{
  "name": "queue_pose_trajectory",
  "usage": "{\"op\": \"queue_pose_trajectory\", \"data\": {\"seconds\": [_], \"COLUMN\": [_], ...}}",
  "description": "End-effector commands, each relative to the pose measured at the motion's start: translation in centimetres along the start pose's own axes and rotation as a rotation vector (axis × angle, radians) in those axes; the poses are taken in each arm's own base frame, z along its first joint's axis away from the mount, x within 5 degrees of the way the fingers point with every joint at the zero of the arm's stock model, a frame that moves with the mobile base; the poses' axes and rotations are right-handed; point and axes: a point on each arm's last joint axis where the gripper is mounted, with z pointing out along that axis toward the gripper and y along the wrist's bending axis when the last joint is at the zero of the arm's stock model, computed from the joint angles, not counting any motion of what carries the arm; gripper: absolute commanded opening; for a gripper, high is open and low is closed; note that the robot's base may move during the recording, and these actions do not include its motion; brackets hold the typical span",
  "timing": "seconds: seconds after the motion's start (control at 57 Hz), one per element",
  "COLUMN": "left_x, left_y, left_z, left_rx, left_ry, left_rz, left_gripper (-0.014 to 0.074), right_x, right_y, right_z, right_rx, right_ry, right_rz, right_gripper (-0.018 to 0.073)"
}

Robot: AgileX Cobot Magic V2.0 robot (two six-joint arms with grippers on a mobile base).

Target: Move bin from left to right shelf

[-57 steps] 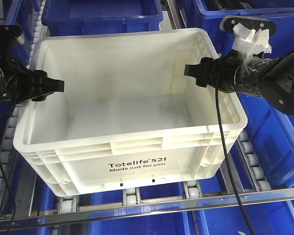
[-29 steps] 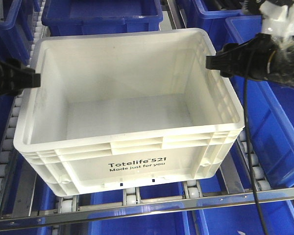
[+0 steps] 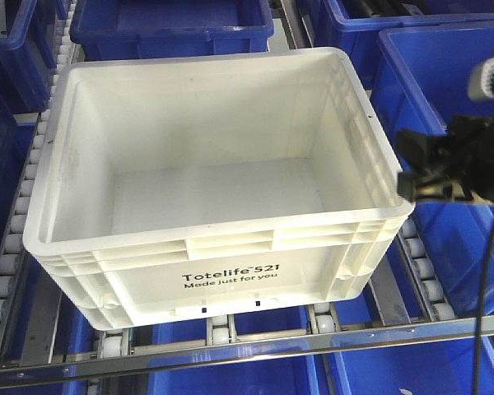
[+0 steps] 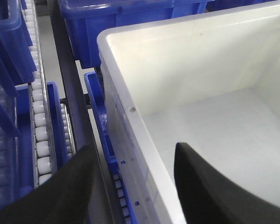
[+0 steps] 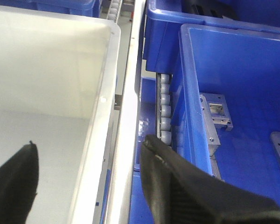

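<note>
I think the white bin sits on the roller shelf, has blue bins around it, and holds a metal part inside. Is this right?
Not fully. The white bin is empty; the front-facing view shows only its bare floor. The metal part lies in the blue bin beside it, as the right wrist view shows. The rest is right.

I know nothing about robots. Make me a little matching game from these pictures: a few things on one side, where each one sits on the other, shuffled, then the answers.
Things:
1. white bin
2. right gripper
3. left gripper
4. metal bracket

Places:
A. open jaws clear of the bin's left wall
B. inside a blue bin to the right
C. on the roller track, printed side toward the front camera
D. open jaws clear of the bin's right wall

Pairs: 1-C, 2-D, 3-A, 4-B
</note>
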Motion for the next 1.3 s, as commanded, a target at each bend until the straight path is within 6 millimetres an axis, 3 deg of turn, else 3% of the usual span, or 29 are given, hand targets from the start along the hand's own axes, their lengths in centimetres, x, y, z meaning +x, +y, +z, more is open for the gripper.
{"op": "queue_pose_trajectory", "data": {"seconds": [0.0, 0.263, 0.438, 0.649, 0.736, 0.824, 0.912, 0.999, 1.034, 1.28], "left_x": [-0.3, 4.1, 7.2, 9.5, 10.0, 10.6, 11.1, 11.2, 11.1, 11.1], "left_y": [-0.1, 0.3, 0.4, 0.4, 0.4, 0.5, 0.5, 0.5, 0.5, 0.5], "left_z": [-1.6, -5.7, -7.4, -7.5, -7.0, -6.4, -6.0, -5.9, -6.0, -6.0], "left_rx": [0.027, 0.054, 0.081, 0.099, 0.097, 0.095, 0.093, 0.092, 0.091, 0.092], "left_ry": [-0.143, -0.263, -0.339, -0.33, -0.309, -0.302, -0.289, -0.286, -0.29, -0.296], "left_rz": [-0.003, -0.036, -0.011, -0.035, -0.035, -0.026, -0.024, -0.02, -0.016, -0.017], "left_gripper": [0.038, 0.038, 0.038, 0.0377, 0.0357, 0.0301, 0.0197, 0.0036, -0.0009, -0.0008], "right_x": [-0.7, 4.4, 8.0, 11.4, 12.2, 13.0, 13.1, 13.1, 13.1, 12.9], "right_y": [0.2, 0.2, 0.4, 0.4, 0.5, 0.5, 0.4, 0.4, 0.4, 0.5], "right_z": [-2.1, -7.5, -9.8, -10.5, -10.2, -9.8, -9.8, -9.8, -9.8, -9.9], "right_rx": [-0.036, -0.065, -0.104, -0.144, -0.14, -0.131, -0.127, -0.125, -0.125, -0.139], "right_ry": [-0.155, -0.31, -0.461, -0.494, -0.473, -0.432, -0.423, -0.423, -0.423, -0.455], "right_rz": [-0.048, -0.039, -0.034, 0.127, 0.125, 0.122, 0.114, 0.103, 0.103, 0.109], "right_gripper": [0.0446, 0.0446, 0.0446, 0.041, 0.0359, 0.0253, 0.0118, -0.0015, -0.0013, -0.0007]}}
